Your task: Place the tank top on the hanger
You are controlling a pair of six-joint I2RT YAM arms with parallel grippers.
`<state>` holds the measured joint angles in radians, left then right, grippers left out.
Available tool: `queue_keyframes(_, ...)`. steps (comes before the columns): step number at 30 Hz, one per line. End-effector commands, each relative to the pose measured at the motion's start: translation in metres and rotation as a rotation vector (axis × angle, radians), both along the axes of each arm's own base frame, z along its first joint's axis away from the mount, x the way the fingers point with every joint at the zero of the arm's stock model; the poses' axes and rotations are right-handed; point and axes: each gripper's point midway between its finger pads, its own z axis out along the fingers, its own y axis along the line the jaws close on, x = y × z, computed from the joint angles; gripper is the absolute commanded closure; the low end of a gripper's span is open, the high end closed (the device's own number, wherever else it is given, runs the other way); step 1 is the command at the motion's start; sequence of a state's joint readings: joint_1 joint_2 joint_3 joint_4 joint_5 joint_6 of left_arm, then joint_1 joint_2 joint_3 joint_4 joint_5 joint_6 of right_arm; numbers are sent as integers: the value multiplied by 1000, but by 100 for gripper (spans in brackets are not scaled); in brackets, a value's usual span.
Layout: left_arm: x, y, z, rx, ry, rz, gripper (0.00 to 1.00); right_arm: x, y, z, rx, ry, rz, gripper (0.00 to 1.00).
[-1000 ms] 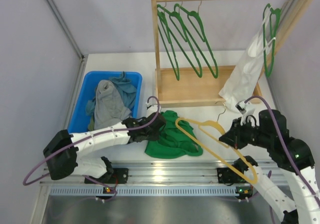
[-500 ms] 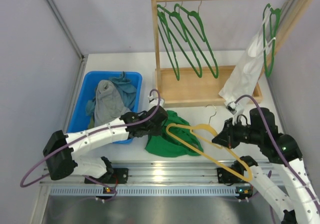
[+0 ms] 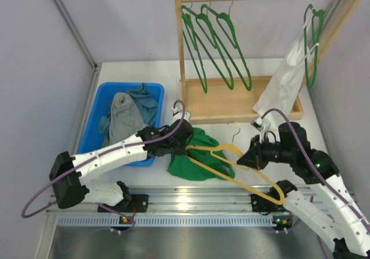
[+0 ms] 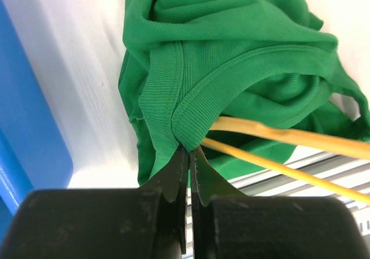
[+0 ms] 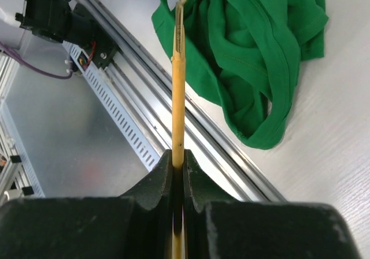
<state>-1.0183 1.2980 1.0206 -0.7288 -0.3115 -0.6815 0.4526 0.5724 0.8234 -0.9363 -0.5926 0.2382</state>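
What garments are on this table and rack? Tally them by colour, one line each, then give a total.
Bright green tank top: 1
Grey garment: 1
Teal garment: 1
White garment: 1
Total: 4

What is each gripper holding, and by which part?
The left gripper pinches the tank top by its ribbed edge band. The right gripper clamps the hanger on its yellow arm, near the hook.
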Motion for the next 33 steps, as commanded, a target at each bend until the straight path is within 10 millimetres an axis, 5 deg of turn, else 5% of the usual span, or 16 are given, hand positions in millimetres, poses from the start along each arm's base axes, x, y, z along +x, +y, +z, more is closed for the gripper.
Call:
queue_keyframes(1, 2, -7, 27, -51, -35, -23, 100, 13, 18, 17, 63, -95, 26, 100)
queue_keyframes(11, 0, -13, 47, -75, -41, -60, 100, 34, 52, 17, 102, -207, 15, 100)
queue_keyframes(16, -2, -11, 57, -68, -38, -78, 100, 44, 51, 19, 117, -276, -48, 100)
queue_keyframes(33, 0, -19, 89, -99, -82, -95, 100, 36, 90, 17, 249, -345, 42, 100)
